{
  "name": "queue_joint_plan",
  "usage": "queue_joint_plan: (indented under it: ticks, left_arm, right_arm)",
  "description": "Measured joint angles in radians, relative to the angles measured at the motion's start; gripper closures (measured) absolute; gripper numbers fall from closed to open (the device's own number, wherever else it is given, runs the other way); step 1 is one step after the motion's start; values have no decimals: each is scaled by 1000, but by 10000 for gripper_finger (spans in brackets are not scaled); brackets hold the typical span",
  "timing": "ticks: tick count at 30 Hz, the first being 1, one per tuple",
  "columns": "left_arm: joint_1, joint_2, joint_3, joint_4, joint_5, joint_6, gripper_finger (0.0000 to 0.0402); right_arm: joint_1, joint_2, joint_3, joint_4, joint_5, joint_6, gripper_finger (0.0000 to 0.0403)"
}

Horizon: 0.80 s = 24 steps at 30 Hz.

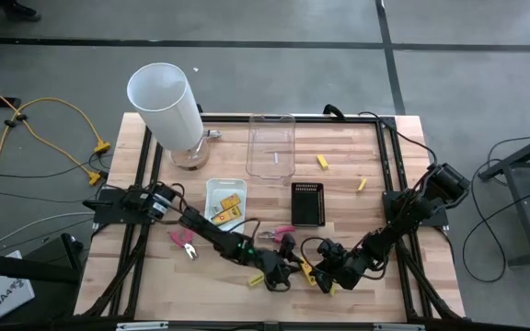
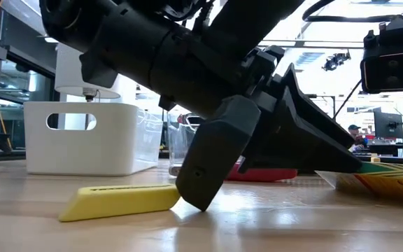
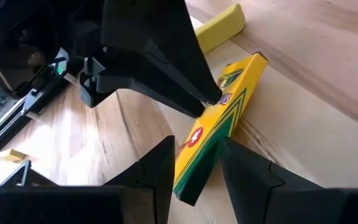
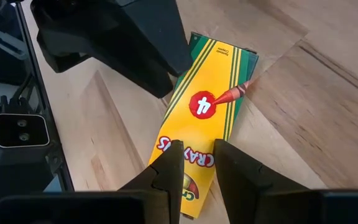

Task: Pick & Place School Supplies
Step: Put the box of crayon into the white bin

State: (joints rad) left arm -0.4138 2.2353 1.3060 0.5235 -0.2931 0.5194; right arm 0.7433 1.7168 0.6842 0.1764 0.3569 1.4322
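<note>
Crayon pack (image 4: 199, 127), yellow with a red mark, is tilted up off the wooden table (image 1: 357, 239) near its front edge, held at one end by the right gripper, with the left gripper (image 3: 194, 171) still open around the other.

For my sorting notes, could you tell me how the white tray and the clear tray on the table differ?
The white tray is opaque, while the clear tray is see-through, so the wood shows through it. The white tray holds yellow packs; the clear tray looks empty apart from one small pale item. The clear tray lies toward the table's far edge; the white tray lies nearer the middle, beside the black tray. Both are rectangular, open-topped and standing flat on the table.
</note>
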Motion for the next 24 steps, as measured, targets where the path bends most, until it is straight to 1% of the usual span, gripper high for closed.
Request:
queue_joint_plan:
  ticks: [8,15,24]
  left_arm:
    - [0,0,0,-17,17,1,280]
    - [-3,0,0,-44,21,1,280]
    - [-18,1,-1,-46,17,7,280]
  right_arm:
    - [-14,0,0,16,-8,-16,321]
    - [-39,-1,0,18,-47,-29,321]
    - [-39,5,3,-2,-42,-18,321]
